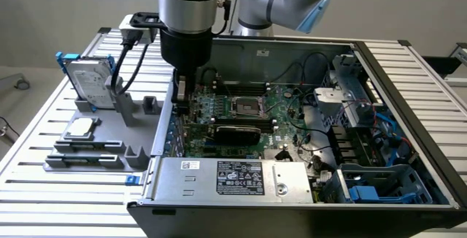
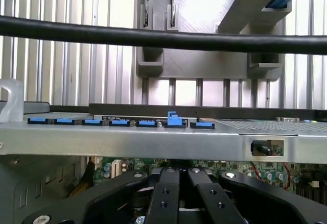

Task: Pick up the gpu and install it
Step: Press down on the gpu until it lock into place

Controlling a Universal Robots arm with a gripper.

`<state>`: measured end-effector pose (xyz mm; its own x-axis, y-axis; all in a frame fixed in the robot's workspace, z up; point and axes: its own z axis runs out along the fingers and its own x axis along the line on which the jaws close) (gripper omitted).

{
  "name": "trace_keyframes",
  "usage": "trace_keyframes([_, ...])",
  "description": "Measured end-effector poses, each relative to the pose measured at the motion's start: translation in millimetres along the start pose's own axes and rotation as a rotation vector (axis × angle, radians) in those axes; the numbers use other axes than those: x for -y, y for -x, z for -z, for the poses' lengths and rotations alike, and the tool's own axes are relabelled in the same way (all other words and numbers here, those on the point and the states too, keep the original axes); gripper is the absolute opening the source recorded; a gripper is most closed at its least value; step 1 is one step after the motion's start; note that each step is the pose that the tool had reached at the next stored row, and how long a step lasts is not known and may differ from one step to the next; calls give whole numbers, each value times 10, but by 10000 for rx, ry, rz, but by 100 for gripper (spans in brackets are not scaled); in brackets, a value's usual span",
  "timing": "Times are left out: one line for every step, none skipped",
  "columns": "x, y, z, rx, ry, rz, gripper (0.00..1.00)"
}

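One arm worked over an open computer case (image 1: pixel 408 112) on a slatted table (image 1: pixel 65 199). Nearest the camera in the exterior view, a silver power supply (image 1: pixel 233 180) lay across the case's near edge. Just beyond it the gpu (image 1: pixel 235 133) stood on edge on the motherboard (image 1: pixel 281 104), black cover showing, apparently seated in its slot; how firmly could not be told. Farther in sat the bare processor socket (image 1: pixel 246 106).

At the case's left wall, left of and a little beyond the card and clearly apart from it, hung the gripper (image 1: pixel 181 97). In the wrist view its fingers (image 2: pixel 164 183) were pressed together with nothing visible between them, so it was clenched and empty. It looked across the metal wall (image 2: pixel 153 142) and a row of blue clips (image 2: pixel 120 122).

Outside the case on the left, a grey fixture (image 1: pixel 95 150) held a hard drive (image 1: pixel 91 85) upright in a blue frame.

By my judgement the pick-up was done and the work stood at the seating or securing stage. Any move from there would call for care with the wall close beside the fingers.
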<state>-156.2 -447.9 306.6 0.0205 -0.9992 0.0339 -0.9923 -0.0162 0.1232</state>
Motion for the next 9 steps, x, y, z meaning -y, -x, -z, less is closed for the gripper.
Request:
trace_keyframes([-3,0,26,-3,17,1,11])
trace_keyframes([-6,1,53,-7,36,2,11])
trace_keyframes([-9,1,78,-12,54,3,11])
trace_keyframes([-9,0,100,-21,70,3,11])
trace_keyframes([-5,0,107,-25,75,3,11])
trace_keyframes([1,0,107,-26,75,6,11])
trace_keyframes([7,-1,108,-27,75,17,11])
trace_keyframes([14,-1,106,-29,75,33,11])
trace_keyframes([20,-1,101,-33,74,55,11])
